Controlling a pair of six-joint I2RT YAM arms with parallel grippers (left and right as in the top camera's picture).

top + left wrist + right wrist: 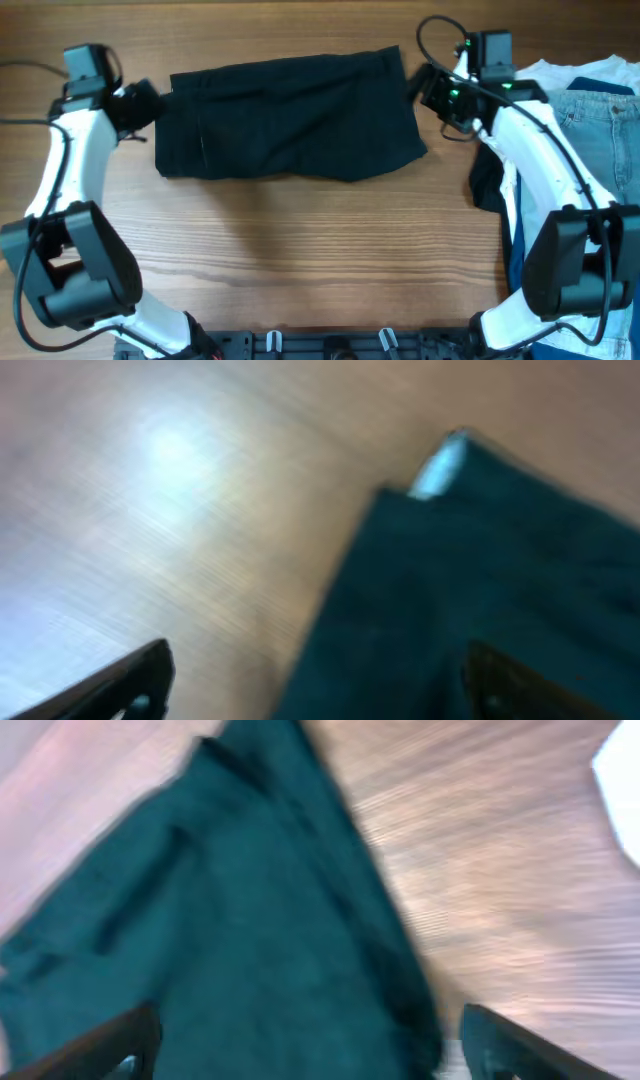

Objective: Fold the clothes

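Note:
The black shorts lie flat across the far middle of the wooden table, folded into a wide rectangle. My left gripper is at their left edge, open, with the fabric's edge well below its fingers and a bit of light waistband showing at a corner. My right gripper is at their right edge, open, its fingers spread over the fabric. Both wrist views are blurred.
Light blue jeans and a white shirt lie piled at the right edge of the table, with a dark garment under my right arm. Bare wood lies in front of the shorts.

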